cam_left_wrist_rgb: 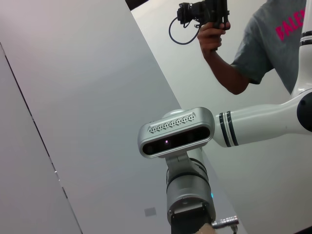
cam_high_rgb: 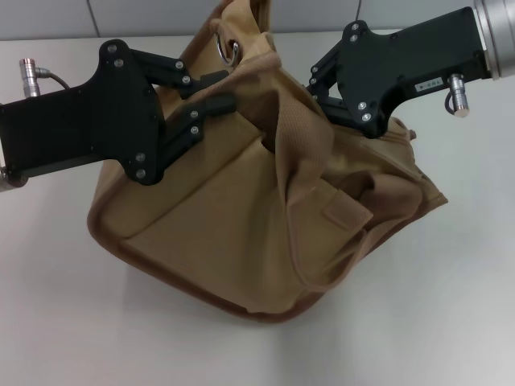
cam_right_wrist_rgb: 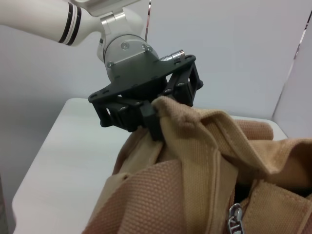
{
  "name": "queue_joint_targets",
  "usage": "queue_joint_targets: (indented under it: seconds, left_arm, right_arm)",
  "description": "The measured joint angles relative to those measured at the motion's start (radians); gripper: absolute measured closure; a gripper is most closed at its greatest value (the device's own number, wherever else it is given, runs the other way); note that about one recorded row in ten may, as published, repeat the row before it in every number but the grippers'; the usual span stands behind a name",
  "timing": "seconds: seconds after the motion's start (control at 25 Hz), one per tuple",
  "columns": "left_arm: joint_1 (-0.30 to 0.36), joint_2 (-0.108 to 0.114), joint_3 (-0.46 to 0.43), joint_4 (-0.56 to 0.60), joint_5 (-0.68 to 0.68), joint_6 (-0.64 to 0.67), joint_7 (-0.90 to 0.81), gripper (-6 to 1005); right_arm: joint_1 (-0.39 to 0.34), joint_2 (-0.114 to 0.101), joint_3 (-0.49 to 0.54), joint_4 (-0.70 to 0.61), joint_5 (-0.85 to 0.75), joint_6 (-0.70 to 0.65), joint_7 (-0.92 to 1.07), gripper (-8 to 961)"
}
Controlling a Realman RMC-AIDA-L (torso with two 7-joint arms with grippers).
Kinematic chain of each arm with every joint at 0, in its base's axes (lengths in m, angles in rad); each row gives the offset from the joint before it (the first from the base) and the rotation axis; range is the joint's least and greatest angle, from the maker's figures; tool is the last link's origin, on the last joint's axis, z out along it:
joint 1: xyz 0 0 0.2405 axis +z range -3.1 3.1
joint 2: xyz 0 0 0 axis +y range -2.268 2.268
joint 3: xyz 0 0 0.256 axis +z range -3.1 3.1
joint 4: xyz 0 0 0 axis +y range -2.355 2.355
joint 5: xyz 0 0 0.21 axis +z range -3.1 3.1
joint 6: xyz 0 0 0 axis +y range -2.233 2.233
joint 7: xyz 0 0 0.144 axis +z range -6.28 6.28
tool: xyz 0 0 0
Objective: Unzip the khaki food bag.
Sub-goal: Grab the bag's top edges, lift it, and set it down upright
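The khaki food bag (cam_high_rgb: 241, 225) lies slumped on the white table, its webbing handle (cam_high_rgb: 302, 153) draped over the top. My left gripper (cam_high_rgb: 216, 92) comes in from the left and is shut on the bag's upper edge. The right wrist view shows that same left gripper (cam_right_wrist_rgb: 148, 114) pinching a fold of the bag (cam_right_wrist_rgb: 195, 161). My right gripper (cam_high_rgb: 326, 100) reaches in from the upper right to the bag's top, its tips hidden behind the fabric. The silver zipper pull (cam_right_wrist_rgb: 235, 218) hangs free close to the right wrist camera.
The white table (cam_high_rgb: 64, 322) spreads around the bag. A metal ring (cam_high_rgb: 228, 48) sits at the bag's far top. The left wrist view shows my right wrist camera (cam_left_wrist_rgb: 175, 131) and a person holding a camera (cam_left_wrist_rgb: 209, 19).
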Motion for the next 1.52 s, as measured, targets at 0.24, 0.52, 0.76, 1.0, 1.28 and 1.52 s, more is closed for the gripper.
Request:
queue_joint_targets:
  seconds: [0.24, 0.52, 0.76, 1.0, 1.28, 1.52]
  left_arm:
    - [0.000, 0.003, 0.000, -0.001, 0.000, 0.004, 0.001, 906]
    - [0.000, 0.004, 0.000, 0.000, 0.000, 0.006, 0.004, 907]
    - [0.000, 0.004, 0.000, 0.001, 0.000, 0.006, 0.006, 907]
    - [-0.003, 0.004, 0.000, 0.003, 0.000, 0.006, 0.009, 907]
    - [-0.004, 0.005, -0.002, 0.012, 0.003, 0.007, 0.011, 907]
    - [-0.004, 0.006, 0.000, 0.023, 0.010, 0.020, 0.022, 907]
  right_arm:
    - [-0.008, 0.001, 0.006, -0.041, 0.000, -0.010, 0.029, 954]
    - [-0.003, 0.000, -0.001, -0.047, -0.011, -0.012, 0.043, 802]
    - [0.012, -0.004, 0.001, -0.043, -0.018, -0.037, 0.051, 615]
    - [0.026, -0.018, 0.040, -0.053, -0.017, -0.081, 0.074, 494]
    - [0.026, -0.027, 0.082, -0.072, -0.016, -0.121, 0.093, 404]
    - [0.025, -0.031, 0.084, -0.051, -0.020, -0.125, 0.096, 407]
